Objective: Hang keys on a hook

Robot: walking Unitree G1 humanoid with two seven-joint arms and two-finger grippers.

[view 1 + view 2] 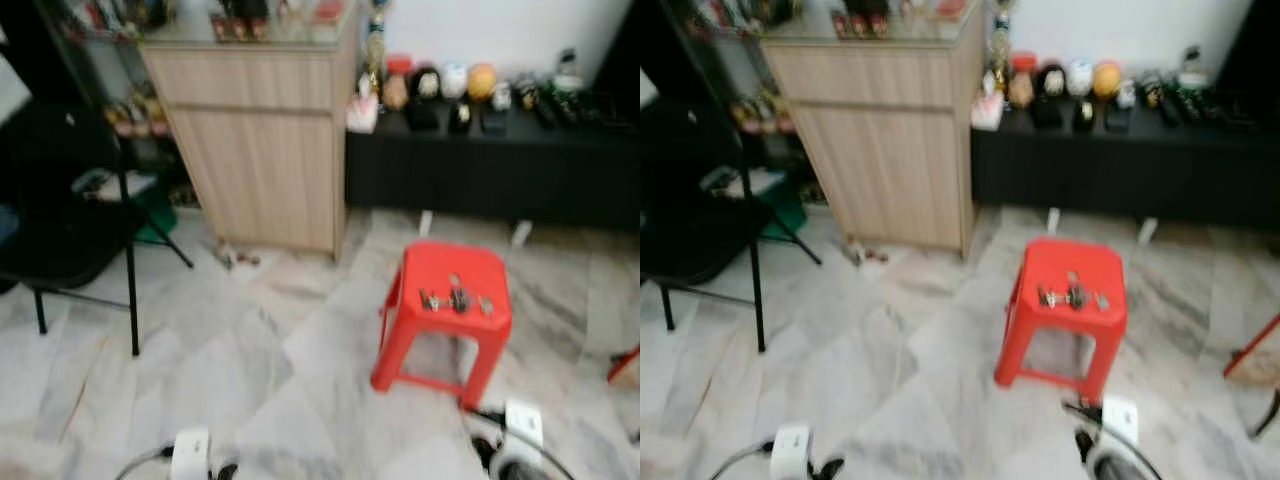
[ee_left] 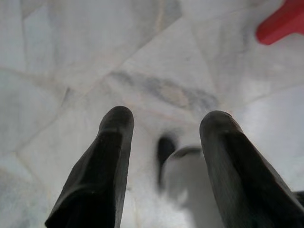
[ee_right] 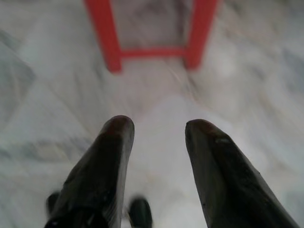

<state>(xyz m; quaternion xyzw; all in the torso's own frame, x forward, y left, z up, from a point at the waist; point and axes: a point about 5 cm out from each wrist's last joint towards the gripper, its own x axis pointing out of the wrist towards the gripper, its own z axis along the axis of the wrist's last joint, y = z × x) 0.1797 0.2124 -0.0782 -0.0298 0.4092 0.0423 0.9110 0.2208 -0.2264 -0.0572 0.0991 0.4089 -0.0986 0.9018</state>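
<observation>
A bunch of keys (image 1: 456,299) lies on top of a small red plastic stool (image 1: 444,318) standing on the marble floor, a little right of centre. My left gripper (image 2: 164,118) hangs open over bare floor, a red corner of the stool (image 2: 284,23) showing beyond it. My right gripper (image 3: 156,126) is open too, pointing down at the floor just short of the stool's red legs (image 3: 108,35). Both wrists sit low at the bottom edge of the head views, left wrist (image 1: 190,452) and right wrist (image 1: 520,428).
A light wooden cabinet (image 1: 265,140) stands behind the stool at left centre. A low black bench (image 1: 500,160) with small ornaments runs along the back wall. A black folding chair (image 1: 70,220) stands at the left. A red object (image 1: 625,365) pokes in at the right edge.
</observation>
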